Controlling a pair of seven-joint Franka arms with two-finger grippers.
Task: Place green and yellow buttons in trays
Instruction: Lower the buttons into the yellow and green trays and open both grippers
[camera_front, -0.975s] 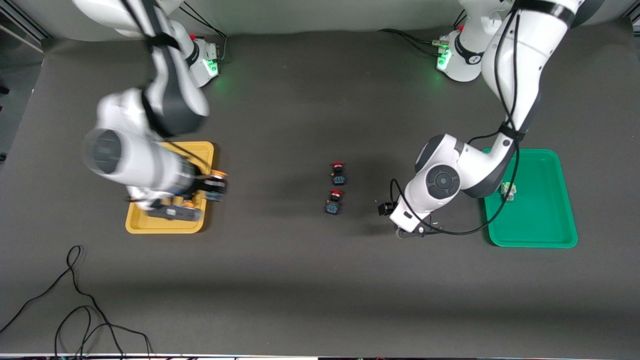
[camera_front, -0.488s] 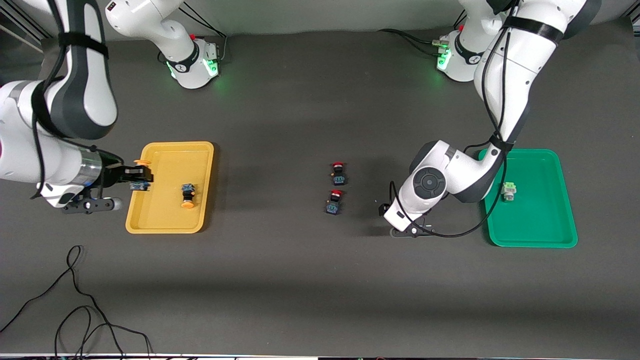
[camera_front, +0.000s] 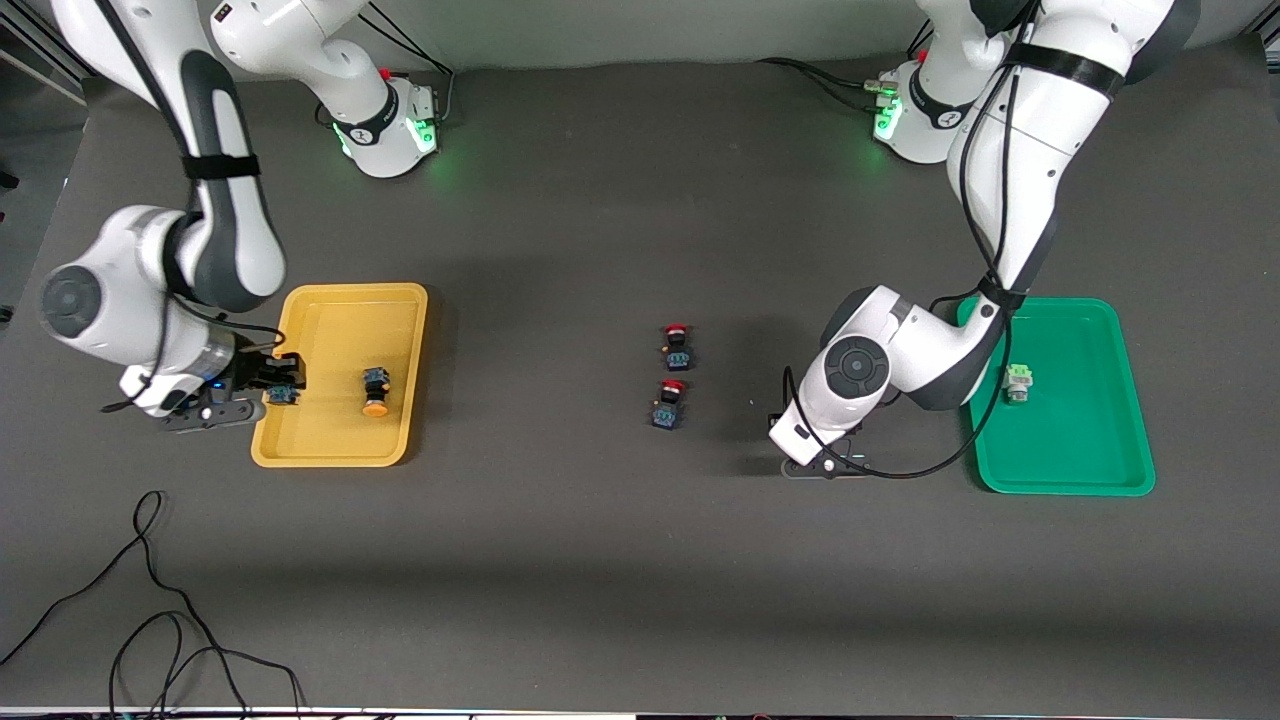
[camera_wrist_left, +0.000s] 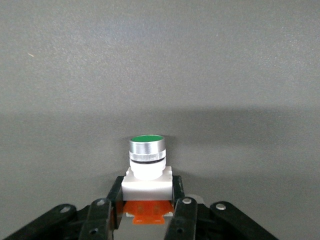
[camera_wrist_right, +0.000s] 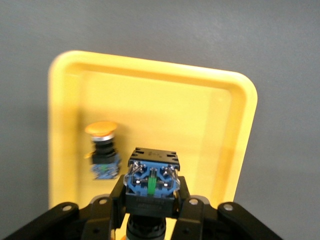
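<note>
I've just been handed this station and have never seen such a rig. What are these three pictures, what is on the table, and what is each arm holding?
Two white robot arms work at a dark table. The wide picture is from a high camera facing them; the two close pictures are from cameras on each arm's wrist.

The right gripper is over the edge of the yellow tray, shut on a black-blue switch. Another yellow-capped switch already lies in that tray.

The left gripper is over bare table between the red pair and the green tray, shut on a white switch with a green top. One white-bodied switch lies in the green tray.

Two red-capped switches lie mid-table, one nearer the front camera than the other.
</note>
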